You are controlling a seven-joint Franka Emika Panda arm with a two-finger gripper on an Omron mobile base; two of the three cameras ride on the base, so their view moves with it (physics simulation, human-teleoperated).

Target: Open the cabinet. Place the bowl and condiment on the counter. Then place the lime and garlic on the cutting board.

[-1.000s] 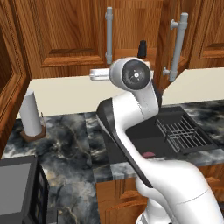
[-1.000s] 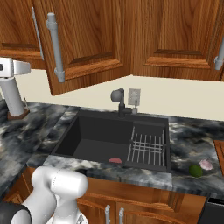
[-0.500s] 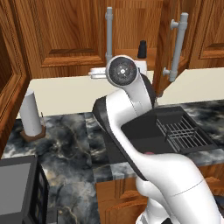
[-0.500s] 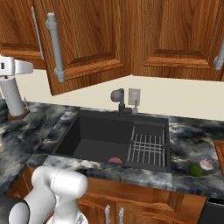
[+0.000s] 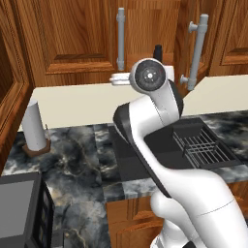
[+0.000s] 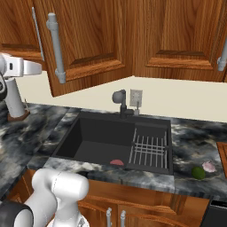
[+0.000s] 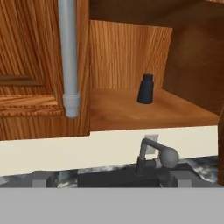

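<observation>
The cabinet's right door [image 6: 93, 44] stands swung open, its left door [image 7: 26, 65] shut with the grey handle [image 7: 68, 57] beside the opening. On the bare shelf stands the black condiment [image 7: 145, 89], which also shows behind my wrist [image 5: 158, 50]. My gripper [image 7: 109, 180] is open and empty, hovering in front of the cabinet below shelf height, fingertips wide apart. The lime [image 6: 198, 173] and the garlic [image 6: 208, 166] lie together on the counter [image 6: 195, 133] right of the sink, near the cutting board [image 6: 223, 153] at the frame edge. The bowl is out of view.
A dark sink [image 6: 97, 142] with a wire rack [image 6: 150, 150] and a faucet [image 6: 120, 102] lies below the cabinet. A white paper-towel roll [image 5: 35, 126] stands at the counter's left. A dark appliance [image 5: 19, 208] sits at the near left.
My wrist has turned a little while the hand has moved a little to the right before the cabinet. The doors and the objects have not moved.
</observation>
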